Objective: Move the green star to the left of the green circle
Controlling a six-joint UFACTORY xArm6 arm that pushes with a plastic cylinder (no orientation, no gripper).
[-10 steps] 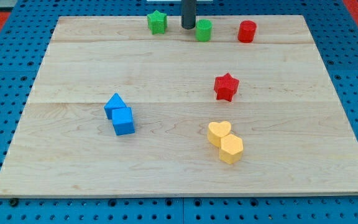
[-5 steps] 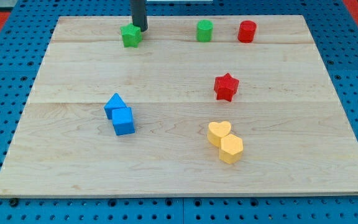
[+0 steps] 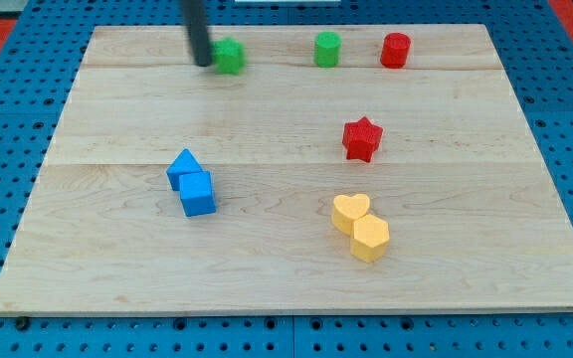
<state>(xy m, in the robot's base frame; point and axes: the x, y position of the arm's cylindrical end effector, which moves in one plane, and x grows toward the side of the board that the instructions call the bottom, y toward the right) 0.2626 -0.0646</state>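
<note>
The green star sits near the view's top edge of the wooden board, left of centre. The green circle stands further to the view's right, in the same row, a clear gap away from the star. My tip is down on the board right beside the star's left side, touching or nearly touching it. The dark rod rises from there to the view's top.
A red cylinder stands right of the green circle. A red star is at centre right. Two blue blocks touch at centre left. A yellow heart and yellow hexagon touch at lower right.
My tip went from beside the green circle leftward past the star's top to the star's left side. The star first slid left and has now shifted a little back right.
</note>
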